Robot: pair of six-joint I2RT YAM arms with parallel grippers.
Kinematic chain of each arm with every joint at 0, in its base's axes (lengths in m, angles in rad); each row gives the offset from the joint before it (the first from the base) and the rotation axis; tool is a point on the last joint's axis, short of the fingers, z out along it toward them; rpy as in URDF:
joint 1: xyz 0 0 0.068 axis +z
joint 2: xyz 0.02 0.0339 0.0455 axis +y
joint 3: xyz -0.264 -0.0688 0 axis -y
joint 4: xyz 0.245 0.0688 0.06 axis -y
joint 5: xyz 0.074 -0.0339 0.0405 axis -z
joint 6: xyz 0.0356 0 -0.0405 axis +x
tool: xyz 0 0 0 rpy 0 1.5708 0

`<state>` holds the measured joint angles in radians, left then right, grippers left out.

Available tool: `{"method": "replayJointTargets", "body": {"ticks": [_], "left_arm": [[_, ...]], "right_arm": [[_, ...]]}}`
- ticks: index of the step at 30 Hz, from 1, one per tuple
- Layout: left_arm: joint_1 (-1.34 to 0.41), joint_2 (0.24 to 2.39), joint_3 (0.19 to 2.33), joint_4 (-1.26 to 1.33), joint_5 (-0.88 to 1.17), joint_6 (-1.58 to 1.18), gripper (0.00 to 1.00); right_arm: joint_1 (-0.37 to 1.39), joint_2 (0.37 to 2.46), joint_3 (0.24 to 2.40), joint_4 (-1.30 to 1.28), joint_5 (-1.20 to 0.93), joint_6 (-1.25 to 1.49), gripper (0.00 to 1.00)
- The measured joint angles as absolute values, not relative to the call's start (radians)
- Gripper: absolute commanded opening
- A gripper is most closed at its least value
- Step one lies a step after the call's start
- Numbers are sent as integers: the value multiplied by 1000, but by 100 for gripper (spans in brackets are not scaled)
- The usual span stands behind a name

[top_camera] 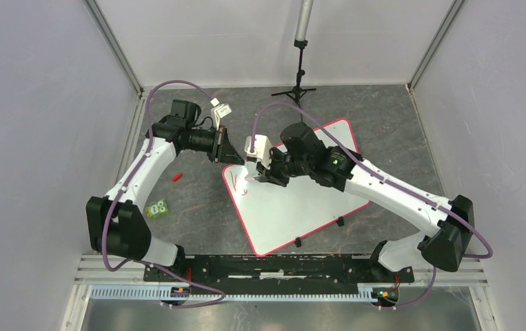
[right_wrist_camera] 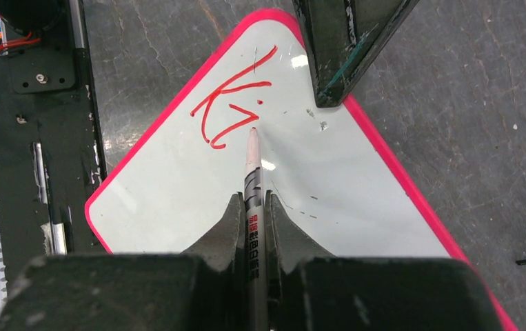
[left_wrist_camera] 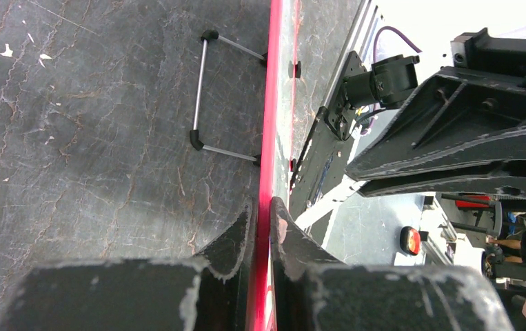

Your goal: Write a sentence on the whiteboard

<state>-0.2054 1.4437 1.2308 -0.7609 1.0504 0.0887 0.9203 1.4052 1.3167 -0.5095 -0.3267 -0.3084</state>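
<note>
Black right gripper (right_wrist_camera: pixel 253 203), pinching a marker (right_wrist_camera: pixel 252 162); tip apparently on the whiteboard (right_wrist_camera: pixel 177 186), which is held up at a tilt over the grey table (right_wrist_camera: pixel 453 83) between the arms. At 11 o'clock of the tip: the sentence (right_wrist_camera: pixel 231 103), red, only "Ki" written; nearly all words remain. Farther, 1 o'clock: left gripper (left_wrist_camera: pixel 263 214), clamped on the whiteboard's edge.

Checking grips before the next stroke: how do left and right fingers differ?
Left fingers clamp the whiteboard at its rim; right fingers grip a marker. Left fingers sit at the board's edge; right fingers hover over its face, marker tip at the red "Ki". Both are shut.
</note>
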Motion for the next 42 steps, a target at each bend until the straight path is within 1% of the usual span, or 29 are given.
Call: {"method": "replayJointTargets", "body": {"ticks": [9, 19, 28, 36, 42], "left_arm": [[-205, 1444, 1231, -761, 1050, 89, 2], [-205, 1444, 1230, -760, 1045, 89, 2], [-205, 1444, 1230, -760, 1045, 89, 2], [-205, 1444, 1230, -760, 1045, 89, 2], [-205, 1444, 1230, -761, 1045, 89, 2]], "right_arm": [[915, 1406, 1280, -504, -310, -316, 0], [916, 1399, 1222, -487, -358, -307, 0], [911, 1400, 1228, -488, -360, -302, 0], [855, 1407, 1281, -483, -356, -300, 0], [850, 1408, 1284, -484, -358, -300, 0]]}}
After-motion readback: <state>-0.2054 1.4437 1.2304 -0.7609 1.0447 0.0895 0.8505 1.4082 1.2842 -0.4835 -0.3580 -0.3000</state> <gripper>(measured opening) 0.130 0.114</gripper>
